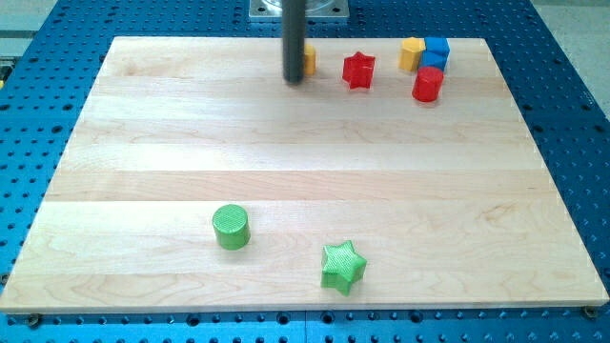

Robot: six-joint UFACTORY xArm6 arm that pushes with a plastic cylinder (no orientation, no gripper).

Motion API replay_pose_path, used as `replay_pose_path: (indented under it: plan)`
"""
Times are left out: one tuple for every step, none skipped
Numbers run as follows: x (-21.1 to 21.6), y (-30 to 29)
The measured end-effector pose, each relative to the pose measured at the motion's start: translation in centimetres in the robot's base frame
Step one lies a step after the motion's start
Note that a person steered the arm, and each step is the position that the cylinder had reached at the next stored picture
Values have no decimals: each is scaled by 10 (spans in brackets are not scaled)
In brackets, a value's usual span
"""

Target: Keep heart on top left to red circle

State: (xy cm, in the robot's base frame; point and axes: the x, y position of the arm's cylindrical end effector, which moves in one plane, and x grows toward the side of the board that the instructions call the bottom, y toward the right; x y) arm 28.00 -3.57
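Wooden board [305, 191] on a blue perforated bench fills most of the frame, with small coloured blocks scattered on it. Along the top edge, a dark vertical rod comes down from above centre; my tip [294, 81] rests on the board at upper centre. Just to the tip's right, touching or nearly touching the rod and mostly hidden behind it, sits a yellow-orange block [309, 60]; its shape cannot be made out, so whether it is the heart named in the task is uncertain. Further right is a red star [358, 70]. In the upper right, a yellow block [412, 53] and a blue block [436, 52] sit touching, and just below them is the red circle [428, 85], a short red cylinder. Lower left of centre stands a green cylinder [231, 227], and a green star [343, 266] lies near the bottom centre. By the look of them, the blocks are small, light, rigid pieces that should slide easily on smooth wood and may spin if pushed off-centre. No jaws exist on this arm, so nothing is open, closed or gripped; contact is by the rod's side only, best against a flat or broad face.
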Motion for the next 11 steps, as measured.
replay_pose_path:
  plan:
    - [-17, -32]
    - [-31, 42]
    - [-37, 102]
    - [-63, 94]
    - [-68, 128]
    - [-61, 156]
    - [-52, 175]
    - [-39, 149]
    - [-21, 147]
    - [-11, 115]
    - [1, 114]
